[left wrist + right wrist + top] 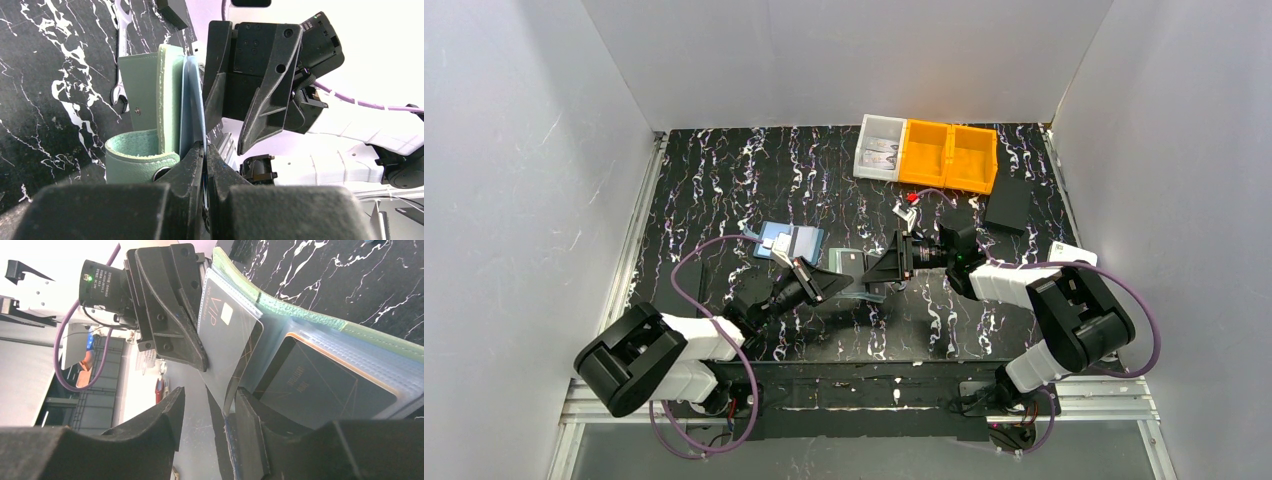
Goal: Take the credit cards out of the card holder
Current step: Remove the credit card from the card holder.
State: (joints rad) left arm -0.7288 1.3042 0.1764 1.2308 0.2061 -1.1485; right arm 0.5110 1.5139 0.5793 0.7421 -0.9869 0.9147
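The left gripper is pinched tight on the card holder, keeping it upright before the right gripper, whose jaws stand apart around the edge of a black credit card — pull crooked and the soft holder may slip free, or the clear sleeve drags along.

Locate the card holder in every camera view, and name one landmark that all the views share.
Top external: the card holder lies near the picture's centre.
Left wrist: centre-left, standing upright.
Right wrist: its green edge runs across the upper right.
Shared landmark: the black marbled table top.
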